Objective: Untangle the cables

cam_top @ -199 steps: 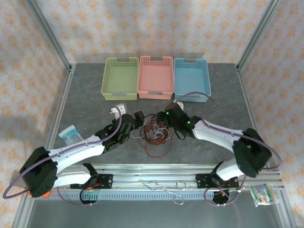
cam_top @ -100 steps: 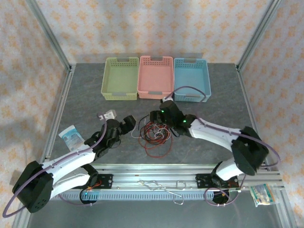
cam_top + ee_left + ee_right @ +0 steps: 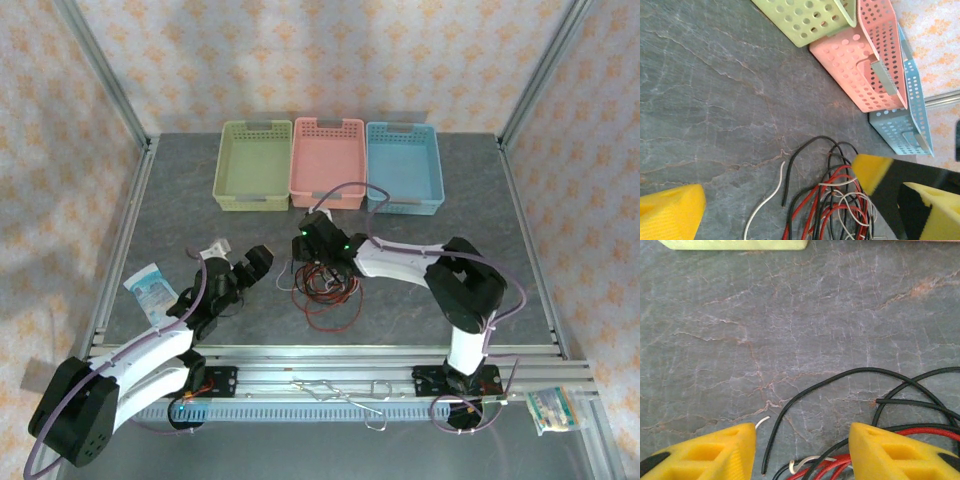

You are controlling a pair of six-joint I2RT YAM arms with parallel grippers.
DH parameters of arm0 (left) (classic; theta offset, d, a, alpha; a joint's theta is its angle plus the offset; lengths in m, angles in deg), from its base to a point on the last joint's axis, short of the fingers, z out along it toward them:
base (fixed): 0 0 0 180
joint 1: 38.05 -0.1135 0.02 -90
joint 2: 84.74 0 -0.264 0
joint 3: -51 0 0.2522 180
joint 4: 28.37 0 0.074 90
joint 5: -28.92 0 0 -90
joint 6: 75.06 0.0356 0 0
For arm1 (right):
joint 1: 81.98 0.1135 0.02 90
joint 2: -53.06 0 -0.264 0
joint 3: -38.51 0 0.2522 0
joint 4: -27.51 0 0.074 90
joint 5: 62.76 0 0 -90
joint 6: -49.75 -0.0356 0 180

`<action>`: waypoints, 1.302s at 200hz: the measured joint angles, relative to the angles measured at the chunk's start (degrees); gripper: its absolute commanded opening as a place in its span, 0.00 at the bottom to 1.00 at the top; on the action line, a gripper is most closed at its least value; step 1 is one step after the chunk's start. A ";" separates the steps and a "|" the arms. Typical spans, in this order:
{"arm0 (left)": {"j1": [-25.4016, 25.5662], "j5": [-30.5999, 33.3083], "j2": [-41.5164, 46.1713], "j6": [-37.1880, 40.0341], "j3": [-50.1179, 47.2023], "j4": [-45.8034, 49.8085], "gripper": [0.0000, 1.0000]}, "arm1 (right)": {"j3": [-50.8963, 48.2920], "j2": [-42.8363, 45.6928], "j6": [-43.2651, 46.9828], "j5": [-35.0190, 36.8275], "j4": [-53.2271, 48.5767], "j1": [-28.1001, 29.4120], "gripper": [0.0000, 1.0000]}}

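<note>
The cables (image 3: 322, 288) lie in a red, black and white tangle on the grey table, front of centre. My right gripper (image 3: 308, 240) hovers over the tangle's upper left edge. In the right wrist view it (image 3: 802, 440) stands open, with a loose black cable end (image 3: 769, 450) and a white end on the table between its yellow fingers (image 3: 705, 455). My left gripper (image 3: 255, 262) sits left of the tangle, apart from it. It (image 3: 802, 200) is open too and faces the cables (image 3: 837, 200). The right gripper's yellow fingertip (image 3: 870, 170) shows above them.
Green (image 3: 254, 203), pink (image 3: 325, 196) and blue (image 3: 404, 206) baskets stand in a row behind the tangle. A small packet (image 3: 150, 285) lies at the left table edge. Another packet (image 3: 553, 410) lies off the table at the front right.
My left gripper has pulled back to the left, away from the tangle. My right gripper has swung left across the tangle to its upper left edge.
</note>
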 measured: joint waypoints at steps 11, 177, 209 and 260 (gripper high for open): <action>-0.28 -0.63 -0.07 0.02 0.00 -0.22 1.00 | 0.85 -1.01 -0.44 0.00 -0.46 0.00 0.49; -0.74 -1.88 -5.29 4.94 3.39 0.31 0.99 | -2.80 3.67 -5.27 -0.13 0.22 0.76 0.00; -0.72 -1.86 -6.21 8.50 5.75 1.42 0.99 | -2.91 9.57 -6.86 0.15 2.21 0.74 0.00; 2.38 -1.40 -10.05 12.81 8.37 1.57 0.99 | -2.89 13.70 -10.67 -2.71 3.41 -1.16 0.00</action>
